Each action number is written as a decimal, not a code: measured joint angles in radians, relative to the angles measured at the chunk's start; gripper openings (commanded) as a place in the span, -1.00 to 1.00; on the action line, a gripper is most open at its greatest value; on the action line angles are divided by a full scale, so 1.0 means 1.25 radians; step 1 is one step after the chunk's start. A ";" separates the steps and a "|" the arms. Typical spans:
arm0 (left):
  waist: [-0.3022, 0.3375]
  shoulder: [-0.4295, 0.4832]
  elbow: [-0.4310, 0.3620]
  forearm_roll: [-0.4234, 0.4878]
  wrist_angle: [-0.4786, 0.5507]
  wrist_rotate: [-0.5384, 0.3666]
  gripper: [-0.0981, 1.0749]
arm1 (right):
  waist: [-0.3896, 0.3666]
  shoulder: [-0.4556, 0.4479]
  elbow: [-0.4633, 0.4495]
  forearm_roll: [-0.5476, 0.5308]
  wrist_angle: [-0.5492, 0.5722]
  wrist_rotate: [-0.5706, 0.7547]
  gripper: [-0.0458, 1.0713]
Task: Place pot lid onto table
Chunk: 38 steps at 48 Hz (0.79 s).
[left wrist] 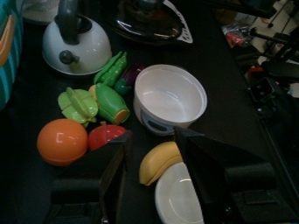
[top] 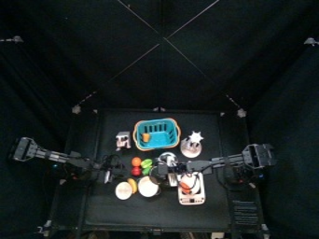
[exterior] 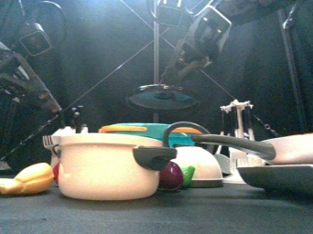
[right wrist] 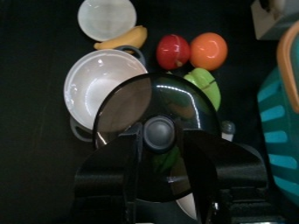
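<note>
Dim, black-curtained scene lit from overhead, with glare on the glass lid (right wrist: 152, 122) and soft blur throughout.

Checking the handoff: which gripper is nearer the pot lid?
Right. The right gripper holds the pot lid above the white pot; the left gripper hovers apart, near the banana.

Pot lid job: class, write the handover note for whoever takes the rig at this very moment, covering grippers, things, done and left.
Right gripper: closed on the pot lid by its knob, holding it in the air above the white pot.
Left gripper: open and empty, near the banana and small white bowl.
Done: lid is off the pot.
Left: carry it to a bare patch of the table, set it down, release.
</note>
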 measured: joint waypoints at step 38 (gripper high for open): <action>-0.002 -0.042 0.025 0.000 0.036 0.000 0.58 | -0.069 0.128 -0.081 -0.007 -0.151 -0.002 0.23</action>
